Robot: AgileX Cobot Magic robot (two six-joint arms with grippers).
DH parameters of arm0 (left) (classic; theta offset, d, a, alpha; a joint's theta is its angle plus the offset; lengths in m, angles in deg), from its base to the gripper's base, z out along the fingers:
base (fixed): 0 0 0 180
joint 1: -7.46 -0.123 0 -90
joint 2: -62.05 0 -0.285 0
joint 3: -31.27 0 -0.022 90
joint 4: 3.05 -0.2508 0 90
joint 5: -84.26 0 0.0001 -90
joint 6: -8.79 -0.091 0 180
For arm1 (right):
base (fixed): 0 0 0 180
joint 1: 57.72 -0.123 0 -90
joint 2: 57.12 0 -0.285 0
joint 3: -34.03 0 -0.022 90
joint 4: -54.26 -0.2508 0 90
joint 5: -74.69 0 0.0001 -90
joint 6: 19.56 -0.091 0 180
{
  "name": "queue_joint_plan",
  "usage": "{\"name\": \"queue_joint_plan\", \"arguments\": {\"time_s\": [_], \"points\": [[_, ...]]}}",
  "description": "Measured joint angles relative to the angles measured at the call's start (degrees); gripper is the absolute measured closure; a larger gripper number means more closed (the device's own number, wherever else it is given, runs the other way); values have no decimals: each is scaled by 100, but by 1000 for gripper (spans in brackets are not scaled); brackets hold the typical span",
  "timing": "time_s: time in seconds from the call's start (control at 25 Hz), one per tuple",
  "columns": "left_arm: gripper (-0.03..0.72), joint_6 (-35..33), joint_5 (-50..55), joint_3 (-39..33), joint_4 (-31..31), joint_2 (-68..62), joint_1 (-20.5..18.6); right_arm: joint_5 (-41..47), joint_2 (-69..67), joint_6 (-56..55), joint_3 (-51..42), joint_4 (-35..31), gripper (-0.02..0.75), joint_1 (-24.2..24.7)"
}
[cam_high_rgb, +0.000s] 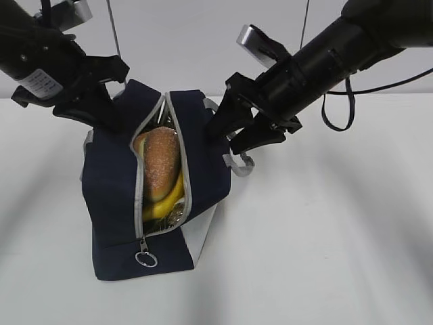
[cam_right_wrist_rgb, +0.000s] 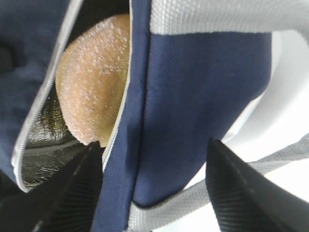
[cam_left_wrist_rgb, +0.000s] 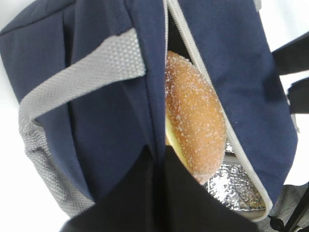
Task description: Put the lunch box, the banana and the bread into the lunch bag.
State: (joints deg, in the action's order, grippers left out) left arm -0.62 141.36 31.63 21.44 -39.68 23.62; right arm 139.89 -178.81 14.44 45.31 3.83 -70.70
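Observation:
The navy lunch bag stands mid-table with its zipper open. The speckled bread lies in the opening on top of the yellow banana. The lunch box is hidden. My left gripper is shut on the bag's left flap, and the left wrist view shows its jaws pinching the flap's edge beside the bread and a sliver of banana. My right gripper is open, its fingers astride the right flap with the gripper near the bread.
The metal ring pull hangs at the zipper's near end against the navy fabric. A grey webbing handle loops out on the bag's right side. Silver lining shows inside. White table surrounds the bag.

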Motion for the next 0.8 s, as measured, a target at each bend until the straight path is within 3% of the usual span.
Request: {"name": "queue_joint_plan", "arguments": {"time_s": [0.28,0.56,0.64,0.8], "points": [[691,0,-1,0,0,0,0,-137,-258,-4,0,-190,296,-73],[691,0,-1,0,36,0,0,-226,-268,-4,0,-204,687,-73],[691,0,-1,0,122,0,0,-193,-268,-13,0,-267,734,-73],[691,-61,-36,0,575,0,26,8,-229,-38,42,-373,741,-73]]}}
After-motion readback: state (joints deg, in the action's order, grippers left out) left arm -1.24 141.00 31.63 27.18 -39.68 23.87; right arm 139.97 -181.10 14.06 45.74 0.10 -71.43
